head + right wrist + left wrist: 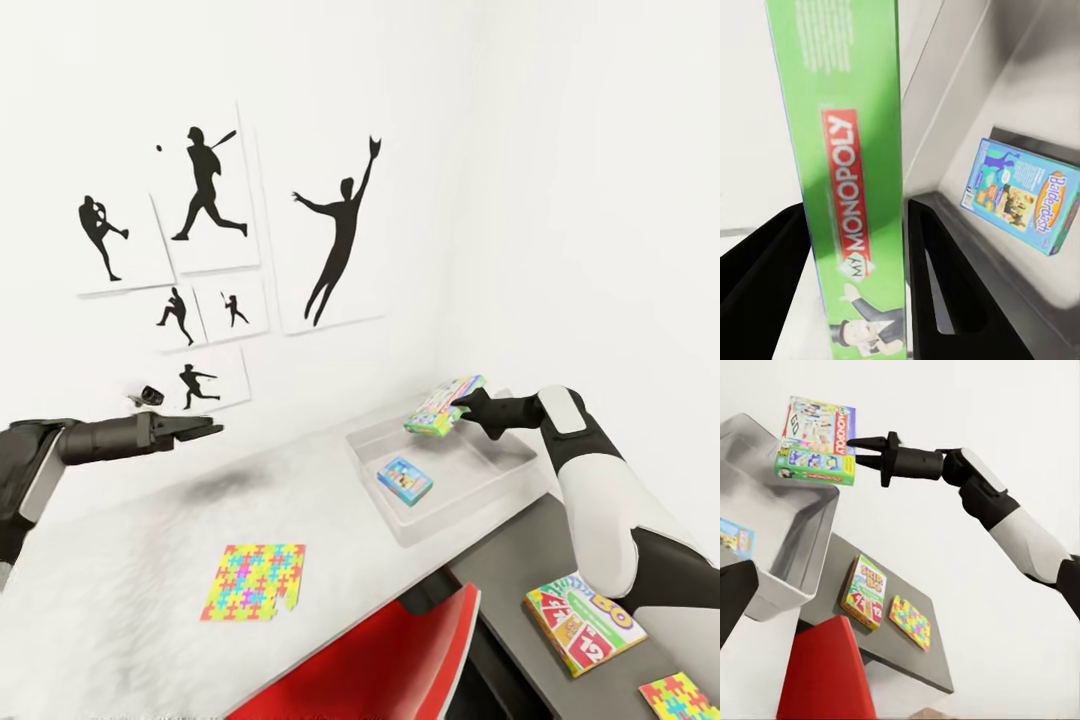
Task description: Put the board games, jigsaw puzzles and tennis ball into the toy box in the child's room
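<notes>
- The right gripper (466,407) is clamped on the green and white board game (445,406), a Monopoly box, holding it by one edge with a finger (945,285) on each side of the green spine.
- That game hangs in the air above the far part of the toy box (505,478), tilted and touching nothing but the claw.
- Below the right claw, inside the toy box, the blue board game (405,480) lies flat on the tray floor, well apart from the held box.
- The left gripper (200,429) hovers over the table (120,590) with nothing between its fingers, which are spread wide open.
- Below and nearer the robot than the left claw, one jigsaw puzzle (254,582) lies flat on the pale desk top, near its front edge.
- On the lower dark side unit, below the right arm and nearer the robot than its claw, the yellow-green and red board game (583,621) lies flat, cover up.
- Just beside that game, further from the toy box, the second jigsaw puzzle (910,622) lies flat on the same dark surface.
- The red chair (380,660) stands against the table's front edge, between the first puzzle and the side unit.
- Framed baseball silhouettes (205,235) hang on the white wall behind the left claw.
</notes>
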Controlling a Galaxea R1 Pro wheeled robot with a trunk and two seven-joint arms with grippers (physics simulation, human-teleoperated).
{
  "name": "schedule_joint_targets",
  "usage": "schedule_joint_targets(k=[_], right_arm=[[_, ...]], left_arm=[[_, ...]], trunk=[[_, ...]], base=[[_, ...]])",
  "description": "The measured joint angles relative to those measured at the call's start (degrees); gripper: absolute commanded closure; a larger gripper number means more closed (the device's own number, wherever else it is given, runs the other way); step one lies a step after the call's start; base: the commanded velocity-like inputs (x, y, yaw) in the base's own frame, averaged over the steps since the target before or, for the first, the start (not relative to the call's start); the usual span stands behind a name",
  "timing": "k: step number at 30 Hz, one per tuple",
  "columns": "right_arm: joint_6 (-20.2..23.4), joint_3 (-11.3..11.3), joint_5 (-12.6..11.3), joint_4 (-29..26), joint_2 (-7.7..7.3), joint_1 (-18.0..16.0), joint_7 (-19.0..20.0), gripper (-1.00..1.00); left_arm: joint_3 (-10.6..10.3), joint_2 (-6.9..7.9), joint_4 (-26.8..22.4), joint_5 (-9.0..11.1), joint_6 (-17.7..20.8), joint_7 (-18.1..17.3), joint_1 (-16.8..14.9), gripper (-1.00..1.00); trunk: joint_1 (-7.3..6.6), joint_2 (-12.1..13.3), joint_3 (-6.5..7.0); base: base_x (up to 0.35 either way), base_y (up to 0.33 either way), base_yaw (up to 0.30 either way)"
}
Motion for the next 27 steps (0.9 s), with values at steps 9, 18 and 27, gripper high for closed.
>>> schedule_joint_targets(k=[9,18,27], right_arm=[[0.0,-2.4,0.1,0.2,-0.06,0.1,0.0,1.00],[0.0,-2.7,0.0,0.1,-0.13,0.4,0.1,1.00],[-0.1,-2.8,0.1,-0.1,-0.20,0.5,0.1,1.00]], left_arm=[[-4.6,-10.31,0.3,-0.5,0.0,-1.1,-0.1,-1.00],[-7.6,-20.21,0.6,-0.4,0.0,-0.9,-0.1,-1.00],[-4.1,-20.55,0.6,-0.4,0.0,-0.8,-0.1,-1.00]], trunk=[[0.00,0.0,-0.85],[0.00,0.0,-1.70],[0.00,0.0,-2.47]], base=[[0.000,0.000,0.072],[0.000,0.000,0.072],[0.000,0.000,0.044]])
